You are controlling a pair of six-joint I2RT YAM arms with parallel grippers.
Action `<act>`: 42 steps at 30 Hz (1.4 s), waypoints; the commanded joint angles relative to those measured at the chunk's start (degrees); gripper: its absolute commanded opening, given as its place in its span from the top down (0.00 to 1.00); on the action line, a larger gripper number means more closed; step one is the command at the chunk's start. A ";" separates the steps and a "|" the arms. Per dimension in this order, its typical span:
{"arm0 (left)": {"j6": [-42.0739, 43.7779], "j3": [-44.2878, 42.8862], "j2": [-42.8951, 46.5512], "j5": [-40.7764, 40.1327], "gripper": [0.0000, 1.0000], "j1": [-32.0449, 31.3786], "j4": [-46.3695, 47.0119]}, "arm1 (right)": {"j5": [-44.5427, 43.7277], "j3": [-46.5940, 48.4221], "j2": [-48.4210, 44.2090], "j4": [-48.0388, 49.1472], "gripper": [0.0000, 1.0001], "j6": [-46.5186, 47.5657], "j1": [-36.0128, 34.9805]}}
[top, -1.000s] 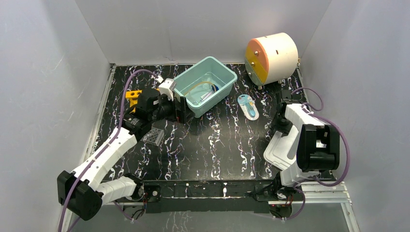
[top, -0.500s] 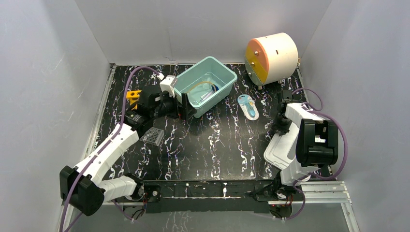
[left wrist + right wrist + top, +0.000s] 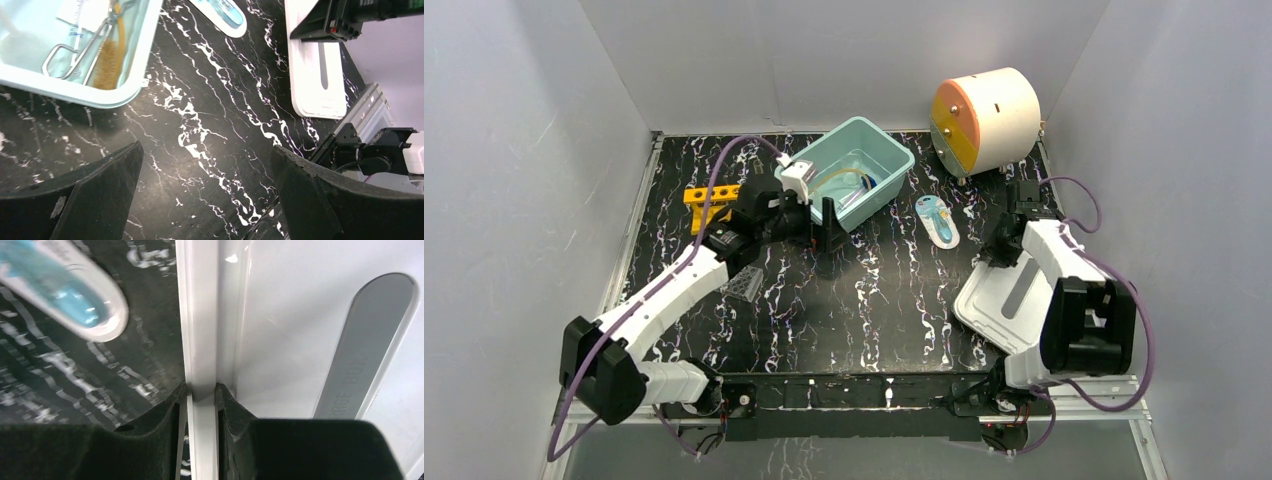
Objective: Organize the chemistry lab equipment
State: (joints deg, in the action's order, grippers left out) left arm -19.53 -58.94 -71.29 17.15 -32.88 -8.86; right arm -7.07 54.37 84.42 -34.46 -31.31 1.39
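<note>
Since the right pincer [image 3: 202, 390] pinches the white lid [image 3: 300, 315] by its thin rim (left pincer [image 3: 207, 167] gapes, empty), lifting could make it pivot loose.

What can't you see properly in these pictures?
Top view: the things inside the green tub are too small to name.
Top view: the yellow rack is partly hidden behind the left arm.
Left wrist view: the tub is cut off by the top edge.
Right wrist view: the blue packet is blurry and cut off; the white lid in the right pincer runs past the edges.
</note>
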 commanded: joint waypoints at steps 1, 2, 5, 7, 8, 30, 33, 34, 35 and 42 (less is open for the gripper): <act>0.70 -4.38 -3.24 0.25 0.02 -3.44 1.72 | 10.01 -0.22 -6.93 2.63 0.81 -5.79 -0.07; 0.77 -5.02 -4.19 0.10 0.02 -4.29 1.82 | 11.48 -0.88 -8.25 3.05 0.82 -6.76 -0.07; 1.41 -6.71 -6.97 -1.45 0.02 -7.63 2.41 | 14.67 -3.12 -13.04 4.94 0.83 -9.96 -0.07; 2.18 -7.79 -8.98 -3.47 0.02 -10.38 2.44 | 15.87 -4.60 -16.64 6.62 0.83 -12.23 -0.07; 2.31 -8.34 -10.11 -3.53 0.02 -11.50 2.67 | 16.22 -5.15 -18.40 7.06 0.83 -13.34 -0.07; -5.56 -19.67 -30.14 8.93 0.28 -20.29 13.69 | 20.05 -6.04 -25.51 12.26 0.82 -24.64 -0.07; -6.10 -20.14 -31.27 10.01 0.35 -20.29 13.59 | 20.43 -5.87 -25.39 12.84 0.82 -25.32 -0.07; -6.13 -20.49 -31.69 10.30 0.38 -20.29 13.27 | 20.49 -5.73 -25.43 13.07 0.82 -25.57 -0.07; -6.17 -20.75 -31.91 10.51 0.41 -20.29 12.97 | 20.51 -5.62 -25.51 13.14 0.82 -25.82 -0.07; -6.27 -20.60 -32.08 11.54 0.64 -20.37 12.24 | 20.95 -5.33 -25.48 13.98 0.82 -27.00 -0.07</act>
State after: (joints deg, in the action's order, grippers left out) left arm -25.93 -77.56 -104.18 26.33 -53.01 3.20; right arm 12.56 47.88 59.35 -24.49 -56.80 1.39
